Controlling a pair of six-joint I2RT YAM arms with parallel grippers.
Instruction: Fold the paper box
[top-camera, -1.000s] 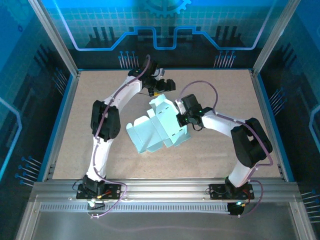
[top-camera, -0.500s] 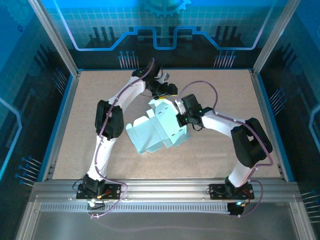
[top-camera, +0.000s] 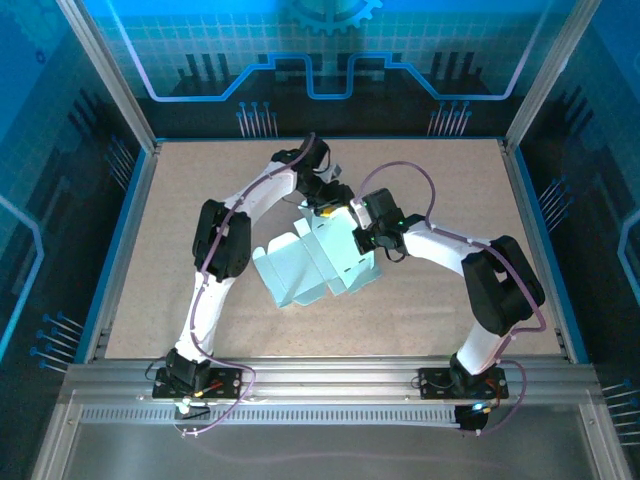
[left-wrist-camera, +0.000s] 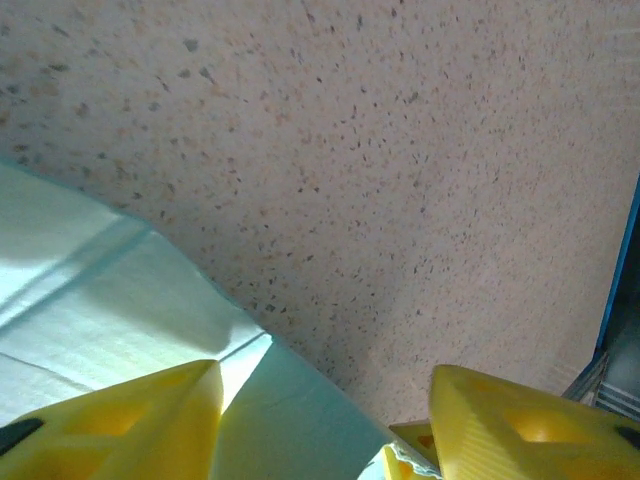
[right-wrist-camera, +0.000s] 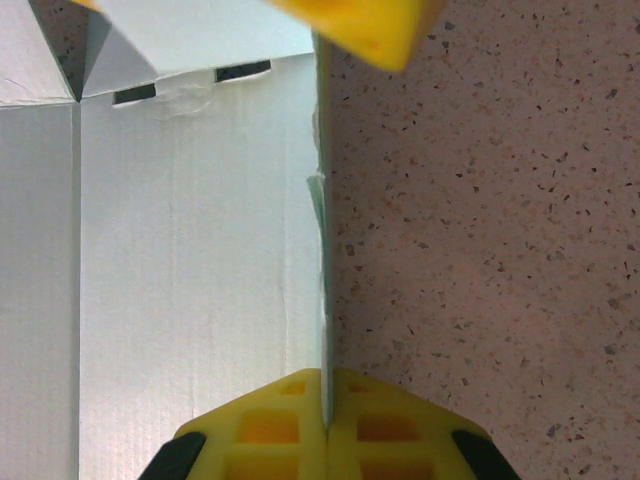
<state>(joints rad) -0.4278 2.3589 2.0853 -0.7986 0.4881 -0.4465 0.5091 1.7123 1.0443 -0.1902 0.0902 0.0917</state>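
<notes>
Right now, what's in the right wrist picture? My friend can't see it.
The right pincer is pinched shut on a thin edge of the paper box, whose pale panel with two small slots fills the left side. Speckled table lies on the right, and another yellow fingertip pokes in at the top.

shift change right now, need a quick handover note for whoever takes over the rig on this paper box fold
Left pincer: open, fingers apart above the far end of the paper box, gripping nothing.
Right pincer: shut on the box's right edge, thin card pinched between its pads.
Box: middle of the table, between the arms, a creased sheet with some flaps raised.
Done: partial folds only.
To do: walls and flaps are not closed up; probably the left pincer takes the far flap next while the right holds.
</notes>
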